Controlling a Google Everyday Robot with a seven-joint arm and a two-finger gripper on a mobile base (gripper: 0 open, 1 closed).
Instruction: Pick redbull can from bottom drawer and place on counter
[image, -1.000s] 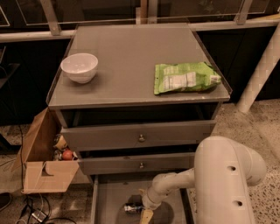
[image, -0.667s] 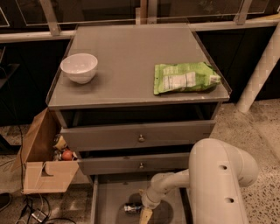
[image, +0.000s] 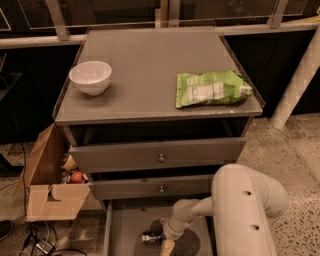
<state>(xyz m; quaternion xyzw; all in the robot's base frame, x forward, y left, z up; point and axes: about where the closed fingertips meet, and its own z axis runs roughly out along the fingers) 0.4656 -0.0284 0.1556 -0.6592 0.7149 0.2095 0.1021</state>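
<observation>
Down in the bottom drawer (image: 125, 227) my tool (image: 167, 245) sits just beside the redbull can (image: 149, 238), wide open, so I should centre on it squarely before lifting to the bench (image: 145, 65).

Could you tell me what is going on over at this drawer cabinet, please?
The robot's arm reaches down into the open bottom drawer. Its pincer is low inside, right beside the redbull can, which lies on its side on the drawer floor. The can is not gripped. The can is not yet on the counter, where a white bowl and a green snack bag sit.
</observation>
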